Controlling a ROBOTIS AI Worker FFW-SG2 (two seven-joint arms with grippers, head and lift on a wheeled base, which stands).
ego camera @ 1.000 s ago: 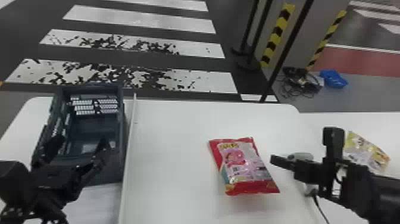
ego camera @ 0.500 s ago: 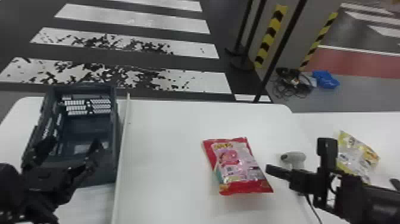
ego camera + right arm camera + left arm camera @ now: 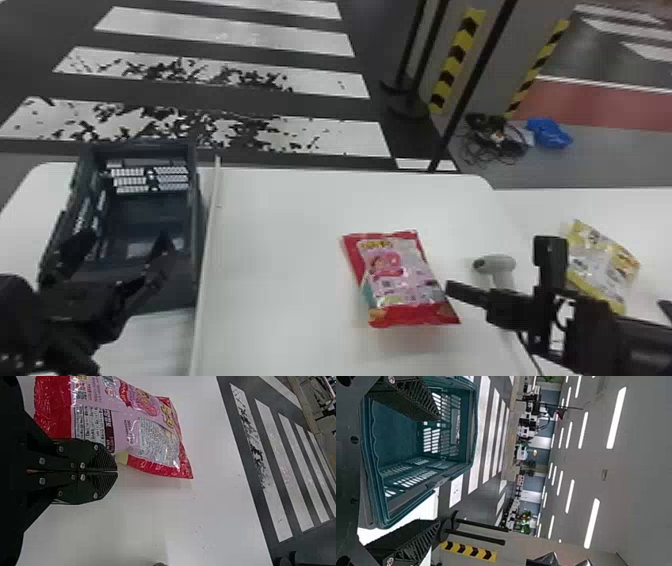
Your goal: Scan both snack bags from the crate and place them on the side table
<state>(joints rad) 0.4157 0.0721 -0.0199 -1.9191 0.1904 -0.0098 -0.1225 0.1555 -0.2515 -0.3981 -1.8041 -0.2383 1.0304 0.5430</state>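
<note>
My right gripper (image 3: 117, 471) has its fingers pressed together with nothing between them, right beside the red snack bag (image 3: 400, 280). That bag lies on the white table (image 3: 295, 240), inward from its right edge. If I lower before spreading, I'd likely just shove the slick packet; pinching only a corner could let it twist free, and a crumpled print may refuse to scan. Close by, at that same edge, sits the scanner (image 3: 495, 262), its cable (image 3: 530, 352) trailing toward me; a low sweep sideways could knock it or snag the cord. Past the edge, the yellow snack bag (image 3: 602, 267) rests on the side table (image 3: 537, 212), so setting the red one down carelessly might push it. Over by the white table's left edge, my left gripper (image 3: 438, 470) holds its fingers wide at the crate (image 3: 472, 427), whose rim could catch them if I pull away crookedly.
</note>
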